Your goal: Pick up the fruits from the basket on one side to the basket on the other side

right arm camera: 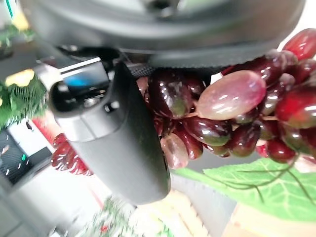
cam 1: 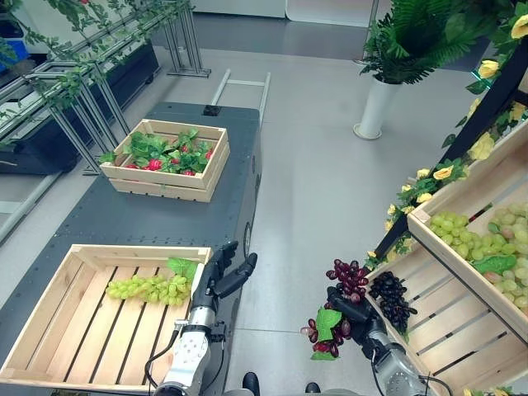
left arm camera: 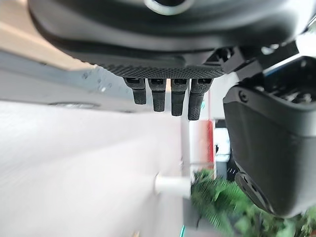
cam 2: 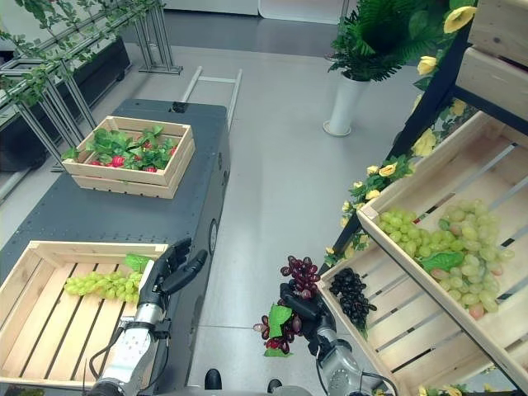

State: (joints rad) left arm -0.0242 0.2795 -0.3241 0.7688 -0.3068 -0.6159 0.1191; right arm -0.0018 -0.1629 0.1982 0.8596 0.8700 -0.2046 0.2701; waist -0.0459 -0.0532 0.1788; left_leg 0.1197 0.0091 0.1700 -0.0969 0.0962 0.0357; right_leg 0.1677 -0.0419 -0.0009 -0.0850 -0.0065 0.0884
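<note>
- A dark grey worktop (cam 1: pixel 165 210) fills the robot's left side, carrying two wooden crates.
- On the robot's right, a tilted wooden shelf crate (cam 1: pixel 462 326) holds a bunch of black grapes (cam 1: pixel 392 299) by its lower edge. The crate above it holds a heap of green grapes (cam 1: pixel 487 239).
- The near crate (cam 1: pixel 58 330) on the worktop holds one bunch of green grapes (cam 1: pixel 150 288), lying flat with its long axis across the slats and its leaf toward the robot's right.
- The far crate (cam 1: pixel 169 177) holds red fruit among green leaves.
- The right hand (cam 1: pixel 356 312), over the floor just beside the shelf crate, is closed round a bunch of red grapes (cam 1: pixel 348 279). The bunch drapes over the hand, its long axis roughly up and down, with a green leaf hanging low.
- The right wrist view shows the thumb pressed against the berries.
- The left hand (cam 1: pixel 221 272) hovers at the near crate's right edge, fingers relaxed and holding nothing. The left wrist view shows them straight.
</note>
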